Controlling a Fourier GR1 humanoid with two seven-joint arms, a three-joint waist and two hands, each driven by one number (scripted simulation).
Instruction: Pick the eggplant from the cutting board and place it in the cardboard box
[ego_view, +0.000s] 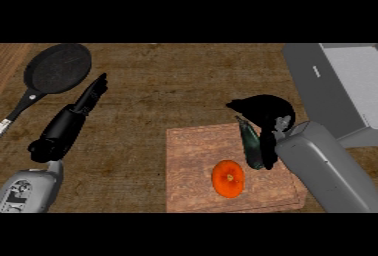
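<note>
1. Head view: a wooden board (193, 172) lies near the counter's (170, 95) front edge, toward the right.
2. The eggplant (251, 145) is dark green and long. It lies on the board by its right edge, toward the back corner.
3. An orange round thing (229, 178), maybe a tomato slice, lies on the board just beside the eggplant, nearer the front.
4. The right hand (266, 112) is at the board's back right corner. Its fingers are open beside the eggplant, not yet clamped on it.
5. The grey box (339, 90) sits at the counter's back right corner, close to the right hand.
6. The left hand (74, 117) rests on the counter's left side. Its fingers are straight and hold nothing.
7. A black pan (57, 68) sits at the back left corner, just beside the left hand's fingertips.
8. I think the step is the grab: the eggplant is not lifted yet.
9. Next, the hand should lift the eggplant up, carry it right and back over the box's wall, then let go inside.
</note>
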